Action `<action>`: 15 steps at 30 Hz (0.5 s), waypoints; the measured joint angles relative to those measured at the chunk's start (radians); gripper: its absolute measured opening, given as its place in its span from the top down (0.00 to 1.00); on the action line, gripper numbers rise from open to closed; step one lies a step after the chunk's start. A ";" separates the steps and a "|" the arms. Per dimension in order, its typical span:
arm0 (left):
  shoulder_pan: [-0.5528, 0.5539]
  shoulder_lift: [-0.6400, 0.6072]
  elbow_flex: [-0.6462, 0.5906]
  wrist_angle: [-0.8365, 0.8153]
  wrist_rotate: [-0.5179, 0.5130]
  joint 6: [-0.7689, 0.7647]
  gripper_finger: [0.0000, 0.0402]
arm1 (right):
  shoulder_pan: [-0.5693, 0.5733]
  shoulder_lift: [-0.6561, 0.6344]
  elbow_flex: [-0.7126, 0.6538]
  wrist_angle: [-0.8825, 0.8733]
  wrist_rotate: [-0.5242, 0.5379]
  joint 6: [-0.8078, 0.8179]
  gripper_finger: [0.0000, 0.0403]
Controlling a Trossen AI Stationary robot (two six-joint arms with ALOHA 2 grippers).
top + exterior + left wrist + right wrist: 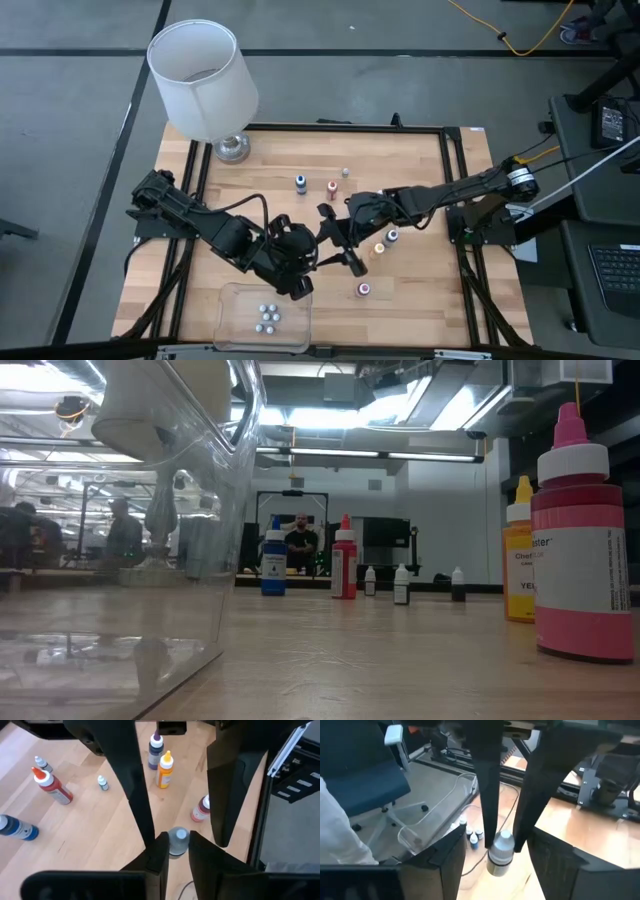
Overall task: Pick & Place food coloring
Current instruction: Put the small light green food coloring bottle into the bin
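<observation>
A small grey food coloring bottle [498, 861] with a pale cap sits in my shut left gripper [177, 854] above the table's middle [332, 244]. My right gripper [497, 845] faces it from the right [342, 236]. It is open, its fingers standing wide on either side of the bottle without touching. More bottles stand upright on the wood: blue [300, 183], red [331, 188], orange [379, 247], purple [392, 237], pink [364, 289]. Neither gripper shows in the low view. My left gripper pinches the small bottle by its pale cap [504, 839] between its two fingers [489, 822]. It reaches in from the table's left. The bottle's body extends beyond the fingertips and is lifted clear of the table.
A clear plastic tray [228, 322] at the near edge holds several tiny bottles. A white-shaded lamp [205, 75] stands at the far left corner. One tiny bottle [345, 172] stands far of the red one. A black frame rail [455, 200] borders the board.
</observation>
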 joint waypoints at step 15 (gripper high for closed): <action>-0.105 0.000 -0.003 -0.109 0.051 -0.149 0.85 | 0.016 -0.028 0.091 -0.248 0.018 -0.105 0.48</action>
